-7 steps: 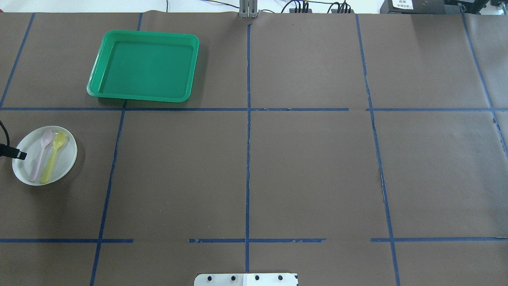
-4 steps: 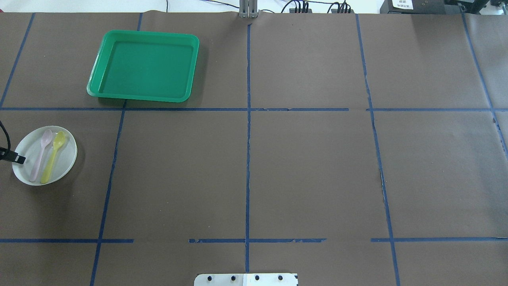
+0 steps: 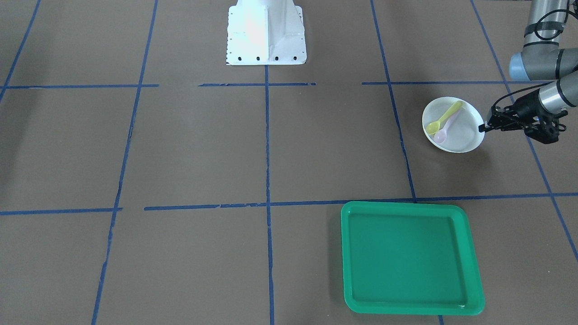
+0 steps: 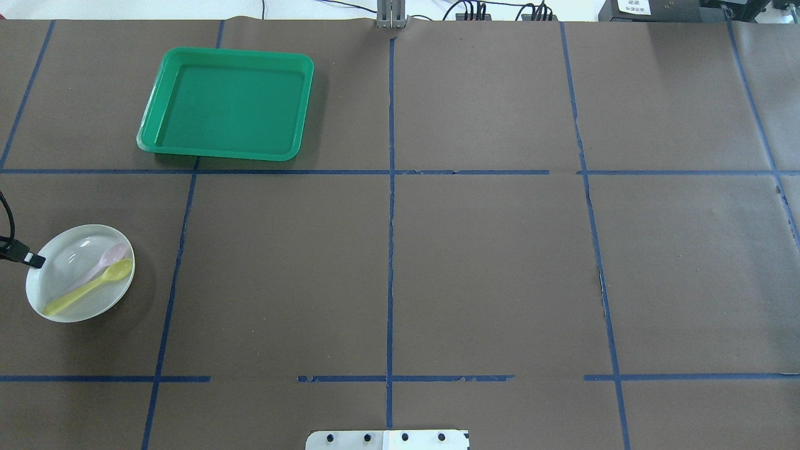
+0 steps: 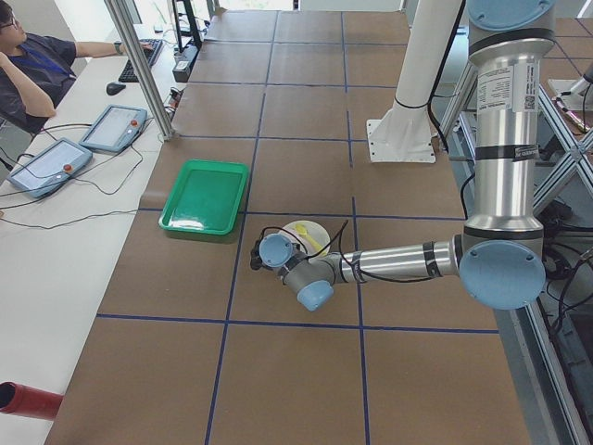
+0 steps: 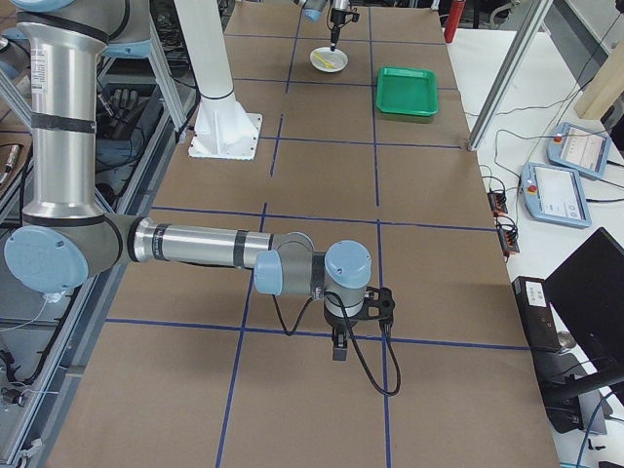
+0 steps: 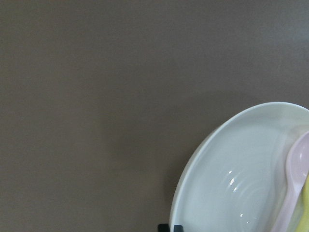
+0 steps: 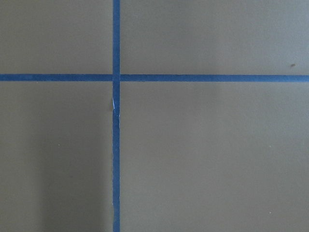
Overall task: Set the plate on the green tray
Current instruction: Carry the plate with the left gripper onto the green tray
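Observation:
The white plate (image 4: 69, 294) holds a pink spoon (image 4: 111, 256) and a yellow spoon (image 4: 94, 285). It is near the table's left edge. My left gripper (image 4: 34, 260) is shut on the plate's left rim, as the front view (image 3: 482, 128) and the left wrist view (image 7: 170, 227) also show. The green tray (image 4: 228, 103) lies empty at the far left, apart from the plate (image 3: 458, 135). My right gripper (image 6: 338, 351) hangs over bare table at the other end. It shows only in the right side view, so I cannot tell whether it is open or shut.
The robot's white base (image 3: 265, 34) stands at the near middle edge. Blue tape lines cross the brown table cover. Beyond the far edge are tablets (image 5: 51, 162) and a seated person (image 5: 37, 65).
The plate has moved toward the robot and slightly right with the left gripper on its rim. The two spoons inside have swung round to lie more crosswise.

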Tool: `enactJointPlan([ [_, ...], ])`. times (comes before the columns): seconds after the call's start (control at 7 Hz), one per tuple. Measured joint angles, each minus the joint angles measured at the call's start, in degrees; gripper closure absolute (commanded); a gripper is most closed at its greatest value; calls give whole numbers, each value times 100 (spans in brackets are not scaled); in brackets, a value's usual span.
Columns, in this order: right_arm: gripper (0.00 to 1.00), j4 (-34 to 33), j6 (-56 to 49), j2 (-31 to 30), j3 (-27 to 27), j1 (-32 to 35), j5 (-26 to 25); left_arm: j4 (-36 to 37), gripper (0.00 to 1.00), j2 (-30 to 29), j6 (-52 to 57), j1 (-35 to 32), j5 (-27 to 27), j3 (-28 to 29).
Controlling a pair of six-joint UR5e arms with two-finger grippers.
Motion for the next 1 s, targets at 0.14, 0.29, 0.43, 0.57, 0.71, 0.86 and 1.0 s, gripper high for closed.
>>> enactJointPlan([
  [0.14, 0, 0, 0, 0, 0, 0, 1, 5, 100, -218, -357, -42, -190, -2],
  [0.29, 0, 0, 0, 0, 0, 0, 2, 34, 100, -551, -861, -58, -279, 2],
  [0.43, 0, 0, 0, -2, 0, 0, 2, 60, 100, -963, -1570, -63, -302, 35],
  [0.57, 0, 2, 0, -3, 0, 0, 2, 181, 100, -1476, -2354, -72, -287, 184],
  [0.71, 0, 6, 0, -3, 0, 0, 2, 517, 100, -2053, -2891, -85, -235, 499],
  [0.86, 0, 6, 0, -3, 0, 0, 2, 1054, 100, -2714, -3187, -105, -137, 963],
  [1.0, 0, 3, 0, -3, 0, 0, 2, 1487, 100, -3278, -3387, -127, -13, 1454],
])
